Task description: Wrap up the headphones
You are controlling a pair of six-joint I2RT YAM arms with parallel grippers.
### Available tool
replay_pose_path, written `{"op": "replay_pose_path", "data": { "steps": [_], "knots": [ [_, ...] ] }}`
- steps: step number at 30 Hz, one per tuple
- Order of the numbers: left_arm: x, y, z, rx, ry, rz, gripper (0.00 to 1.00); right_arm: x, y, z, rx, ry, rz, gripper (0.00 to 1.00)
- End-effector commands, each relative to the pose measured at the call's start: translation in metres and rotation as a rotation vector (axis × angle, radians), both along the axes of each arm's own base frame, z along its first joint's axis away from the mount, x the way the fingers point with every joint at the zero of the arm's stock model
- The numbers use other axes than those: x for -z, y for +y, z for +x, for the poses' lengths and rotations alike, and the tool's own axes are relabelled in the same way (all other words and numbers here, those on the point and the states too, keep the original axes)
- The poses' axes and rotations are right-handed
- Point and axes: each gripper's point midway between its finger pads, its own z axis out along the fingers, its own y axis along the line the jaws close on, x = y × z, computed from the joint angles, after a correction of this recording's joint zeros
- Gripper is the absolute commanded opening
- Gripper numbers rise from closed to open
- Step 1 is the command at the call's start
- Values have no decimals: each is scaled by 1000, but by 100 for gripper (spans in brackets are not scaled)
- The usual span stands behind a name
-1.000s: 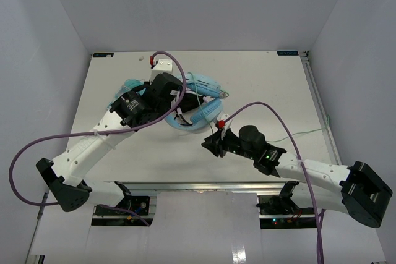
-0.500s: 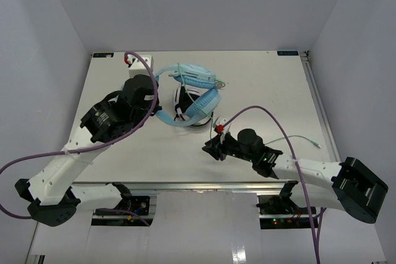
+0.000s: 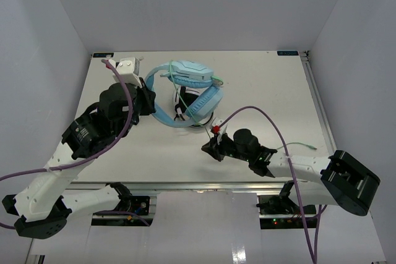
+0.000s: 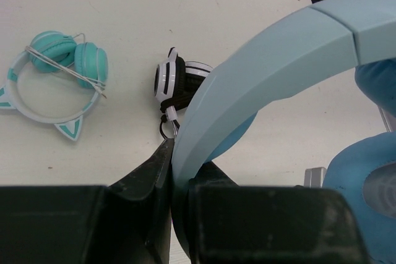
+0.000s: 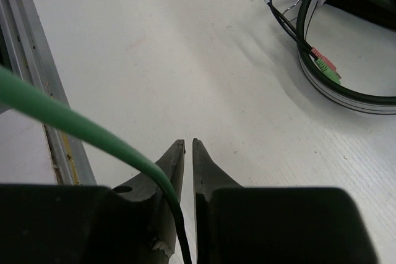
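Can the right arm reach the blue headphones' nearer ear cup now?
Probably yes. The right tool lies close to that ear cup, and the left tool holds the headband on the far side. But the right tool looks closed on the cable, so it must let go first.

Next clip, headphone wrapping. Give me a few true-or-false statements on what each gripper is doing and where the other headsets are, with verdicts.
1. The left gripper is clamped on the headband of the light blue headphones. True.
2. The right gripper holds the teal cat-ear headphones. False: they lie free on the table.
3. The black-and-white headphones lie on the table. True.
4. The right gripper's jaws stand wide open. False: they are closed to a slit, with the green cable running into it.
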Motion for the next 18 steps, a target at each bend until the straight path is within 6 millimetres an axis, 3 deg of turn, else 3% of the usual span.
{"op": "replay_pose_path", "data": {
  "steps": [1, 9, 13, 18],
  "knots": [
    [-37, -21, -7, 103, -81, -185, 0, -10, 7, 6, 1, -35, 48, 10],
    [-31, -56, -44, 430, -36, -140, 0, -10, -9, 33, 63, -17, 56, 8],
    [-18, -82, -76, 709, -8, -84, 0, -37, -17, 49, 74, -32, 115, 8],
    [22, -93, -87, 857, 52, 34, 0, -78, -36, 78, 123, -68, 131, 8]
  ]
}}
